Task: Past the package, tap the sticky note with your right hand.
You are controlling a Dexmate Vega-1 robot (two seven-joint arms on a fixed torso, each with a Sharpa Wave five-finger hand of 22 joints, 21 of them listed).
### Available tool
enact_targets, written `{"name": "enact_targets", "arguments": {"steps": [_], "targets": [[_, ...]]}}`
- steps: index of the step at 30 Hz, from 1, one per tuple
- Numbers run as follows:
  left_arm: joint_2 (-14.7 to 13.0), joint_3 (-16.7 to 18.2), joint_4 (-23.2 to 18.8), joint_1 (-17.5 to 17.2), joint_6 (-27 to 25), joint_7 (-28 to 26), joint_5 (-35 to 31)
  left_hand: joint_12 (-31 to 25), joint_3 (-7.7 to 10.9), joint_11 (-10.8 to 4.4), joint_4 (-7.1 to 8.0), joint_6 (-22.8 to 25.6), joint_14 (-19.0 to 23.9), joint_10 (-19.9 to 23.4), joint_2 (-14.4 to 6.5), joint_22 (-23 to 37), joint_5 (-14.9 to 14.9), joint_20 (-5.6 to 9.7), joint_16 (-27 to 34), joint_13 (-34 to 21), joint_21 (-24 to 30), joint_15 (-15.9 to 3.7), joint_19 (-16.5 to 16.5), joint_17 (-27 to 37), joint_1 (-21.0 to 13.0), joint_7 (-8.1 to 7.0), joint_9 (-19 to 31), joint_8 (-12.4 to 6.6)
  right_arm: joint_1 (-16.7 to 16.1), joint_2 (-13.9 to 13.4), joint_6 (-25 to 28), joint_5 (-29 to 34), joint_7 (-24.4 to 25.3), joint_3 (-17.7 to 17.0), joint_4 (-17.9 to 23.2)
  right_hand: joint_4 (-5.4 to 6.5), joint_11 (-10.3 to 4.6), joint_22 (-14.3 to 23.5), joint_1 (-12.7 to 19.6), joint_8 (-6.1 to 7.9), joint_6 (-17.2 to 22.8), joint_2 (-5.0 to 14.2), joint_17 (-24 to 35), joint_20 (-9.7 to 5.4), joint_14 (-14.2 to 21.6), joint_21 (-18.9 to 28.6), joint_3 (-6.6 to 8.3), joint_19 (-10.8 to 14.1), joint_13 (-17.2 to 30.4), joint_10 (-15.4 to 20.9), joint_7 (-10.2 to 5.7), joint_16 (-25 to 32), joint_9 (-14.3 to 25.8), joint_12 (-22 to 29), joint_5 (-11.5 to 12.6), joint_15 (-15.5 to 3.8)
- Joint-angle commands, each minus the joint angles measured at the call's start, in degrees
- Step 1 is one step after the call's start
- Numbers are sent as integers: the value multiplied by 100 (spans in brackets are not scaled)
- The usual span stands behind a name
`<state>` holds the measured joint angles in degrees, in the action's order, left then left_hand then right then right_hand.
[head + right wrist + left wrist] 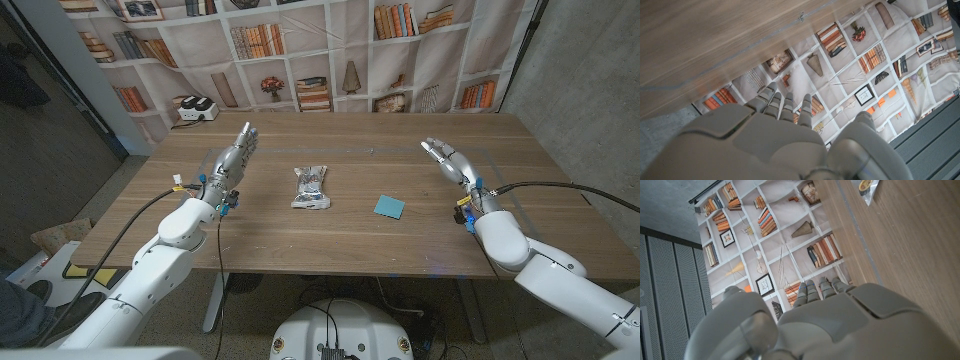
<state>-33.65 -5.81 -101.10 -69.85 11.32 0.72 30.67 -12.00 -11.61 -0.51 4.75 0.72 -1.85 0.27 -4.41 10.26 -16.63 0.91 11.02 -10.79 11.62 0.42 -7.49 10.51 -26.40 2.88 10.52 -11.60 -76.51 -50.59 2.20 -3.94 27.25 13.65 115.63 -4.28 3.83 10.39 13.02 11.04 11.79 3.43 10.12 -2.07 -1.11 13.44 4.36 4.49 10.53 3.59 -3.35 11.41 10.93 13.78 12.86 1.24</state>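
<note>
While your right robot hand (pixel 447 160) hovers over the right side of the wooden surface (pixel 350 235) with fingers extended and nothing in it, the blue sticky note (pixel 390 207) lies well apart from it, just right of the silvery package (pixel 311 187) at mid-table. Your left robot hand (pixel 230 160) looks likewise released, fingers stretched out, though the wrist view shows little.

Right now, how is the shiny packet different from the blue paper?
The package is silvery, crinkly and puffy; the sticky note is plain blue and lies flat. The package is longer and sits mid-table; the sticky note is smaller, square, and nearer the right hand. Both lie on the wooden table, untouched by either hand.
</note>
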Motion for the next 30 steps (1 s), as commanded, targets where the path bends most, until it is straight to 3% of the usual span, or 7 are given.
{"name": "enact_targets", "arguments": {"steps": [1, 13, 30], "targets": [[-81, 79, -39, 7, 36, 38, 6, 5, -40, -6, -5, -2, 36, 66, 10, 19, 20, -18, 6, -16, 5, 12, 16, 10, -47, 27, 21, 2, 448, 528, -1219, -659, -449, 92, -704, -53, 12, 12, 56, 40, 64, 6, 21, -169, 43, 23, -1, 69, 12, 79, 29, -25, 10, 40, -33, 18], [-184, 27, 13, 198, -11, 244, 11, 7, -53, -22, -6, 8, 36, 71, 6, 18, 23, -16, 3, -15, 5, -3, 22, 9, -55, 14, 20, 3, 823, 943, -2082, -1424, -1138, 210, -1296, -61, 32, 12, 47, 40, 78, -17, 23, -142, 142, 16, -22, 143, 12, 255, 80, -16, 7, 83, -52, 47], [-72, -33, 263, 399, 34, 356, 75, 7, -70, -12, -6, 24, 49, 87, -2, 17, 28, -17, 4, -15, 4, -21, 26, 9, -67, 1, 20, 3, 994, 1022, -2041, -1403, -1179, 251, -1356, -62, 28, 12, 35, 46, 104, -26, 24, -133, 204, 14, -37, 215, 13, 344, 78, -17, 6, 95, -65, 50]]}}
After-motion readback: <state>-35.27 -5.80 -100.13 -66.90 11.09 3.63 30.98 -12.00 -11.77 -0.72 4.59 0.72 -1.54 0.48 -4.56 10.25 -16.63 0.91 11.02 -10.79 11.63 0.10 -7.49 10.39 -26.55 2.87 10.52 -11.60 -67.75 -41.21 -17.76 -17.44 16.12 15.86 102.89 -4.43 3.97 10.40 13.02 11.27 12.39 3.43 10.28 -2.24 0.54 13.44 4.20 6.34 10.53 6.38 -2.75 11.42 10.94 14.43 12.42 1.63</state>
